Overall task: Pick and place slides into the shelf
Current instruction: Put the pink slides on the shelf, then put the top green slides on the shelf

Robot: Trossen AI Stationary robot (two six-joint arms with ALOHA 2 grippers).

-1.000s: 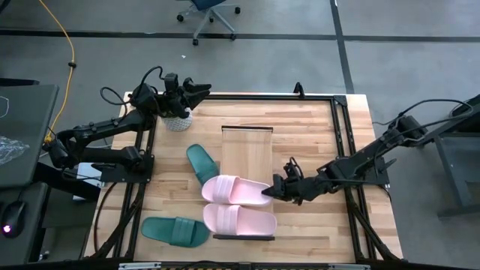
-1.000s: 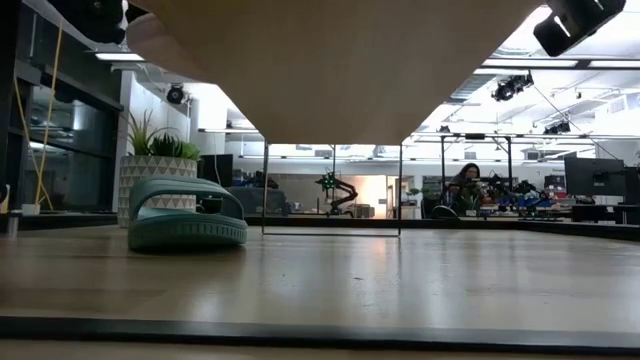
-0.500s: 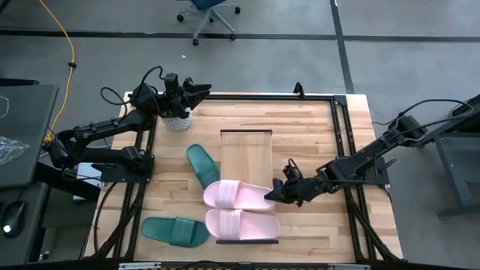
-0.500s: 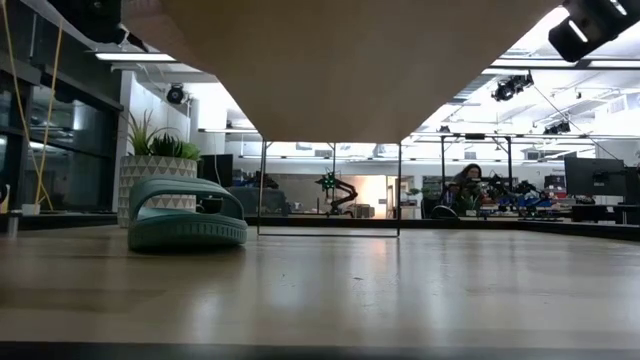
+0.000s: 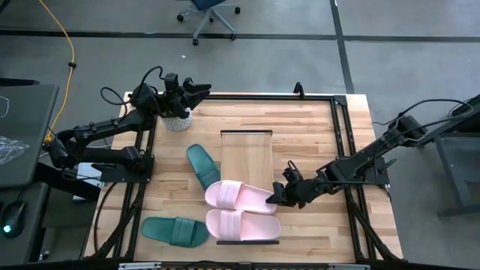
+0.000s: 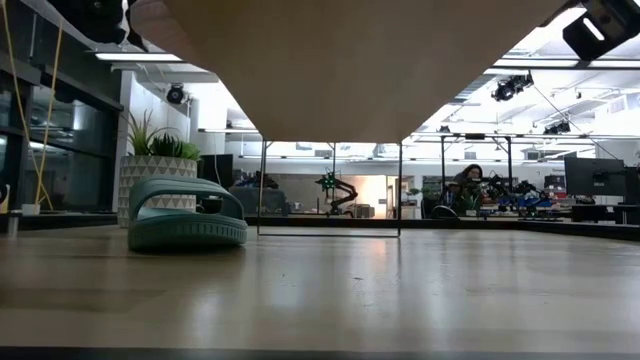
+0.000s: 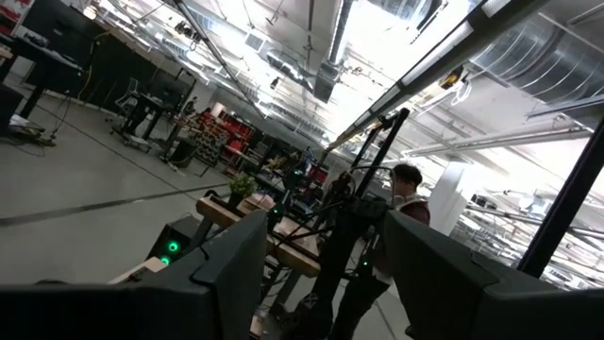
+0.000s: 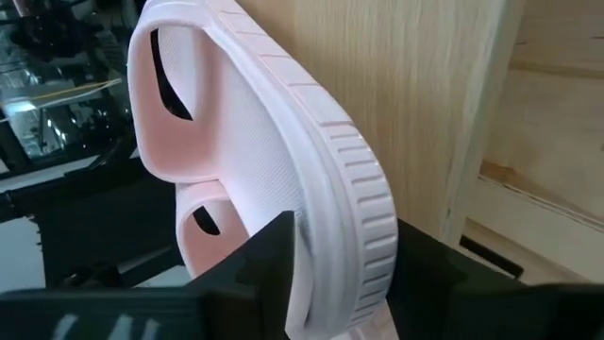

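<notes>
The shelf (image 5: 246, 154), a long light-wood board with a black frame, lies in the middle of the table. One pale pink slide (image 5: 241, 225) lies across the shelf's near end. A second pink slide (image 5: 238, 196) sits across the board just beyond it, in my right gripper (image 5: 276, 196), which is part open around it. One teal slide (image 5: 202, 165) lies on the table by the shelf's left edge and also shows in the low view (image 6: 187, 213). The other teal slide (image 5: 175, 231) is near the near-left corner. My left gripper (image 5: 196, 89) waits open at the far-left corner. My right gripper has the pink slide's right end (image 8: 354, 236) between its two part-open fingers (image 8: 274, 260). It comes at a slant from the table's right side, along the slide's length. The slide lies strap-up across the shelf board. I cannot tell whether it rests on the board.
A potted plant (image 5: 178, 120) stands below the left gripper at the far-left corner and also shows in the low view (image 6: 158, 170). The far half of the shelf board is bare. Black frame rails (image 5: 341, 150) run along the table's sides. People work at benches in the room behind.
My right gripper has carried the held pink slide a little toward the table's near edge and right, closer to the other pink slide. It has opened partway around the slide. The left arm has kept still.
</notes>
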